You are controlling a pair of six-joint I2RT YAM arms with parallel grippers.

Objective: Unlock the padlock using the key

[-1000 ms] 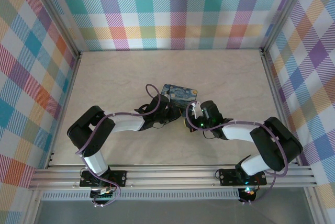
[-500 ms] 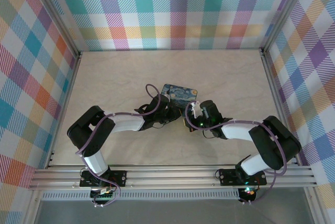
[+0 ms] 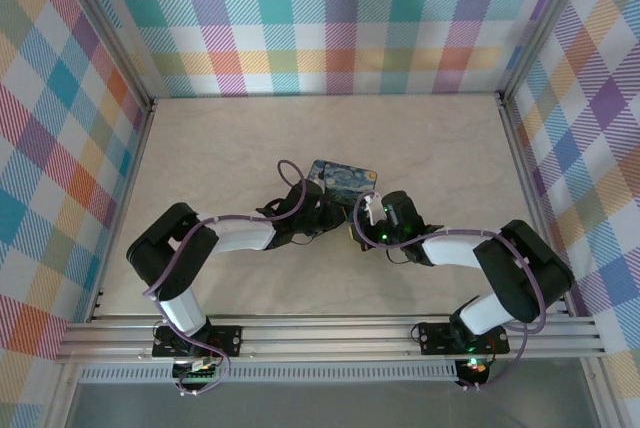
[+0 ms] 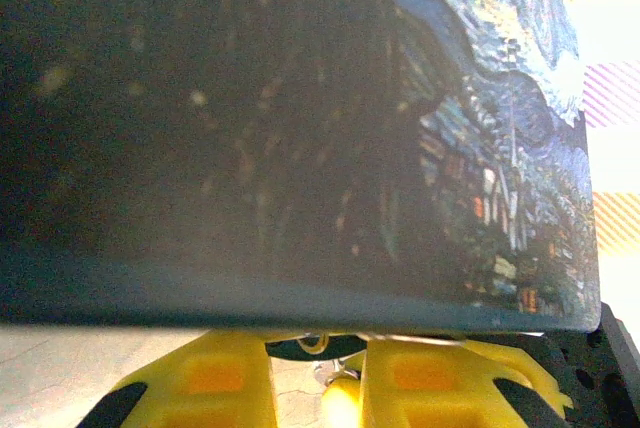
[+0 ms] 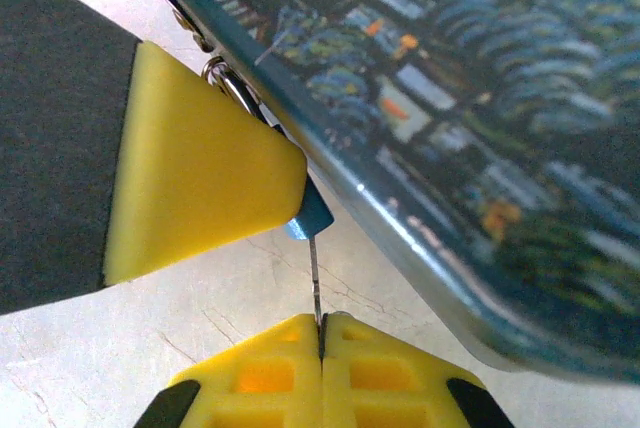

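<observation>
The padlock shows as a small blue corner sticking out from under a yellow finger of my left gripper, right beside the starry-night tin. A thin silvery key runs from that blue corner down into my right gripper, which is shut on it. In the left wrist view my left gripper is closed to a narrow gap under the tin's edge, with a silvery metal loop in the gap. From above, the left gripper and right gripper meet in front of the tin.
The tin lies mid-table, touching or nearly touching both grippers' fingers. Plaid walls close in the beige table on three sides, and an aluminium rail runs along the near edge.
The right arm's elbow has edged slightly left. Both grippers hold their places and grips.
</observation>
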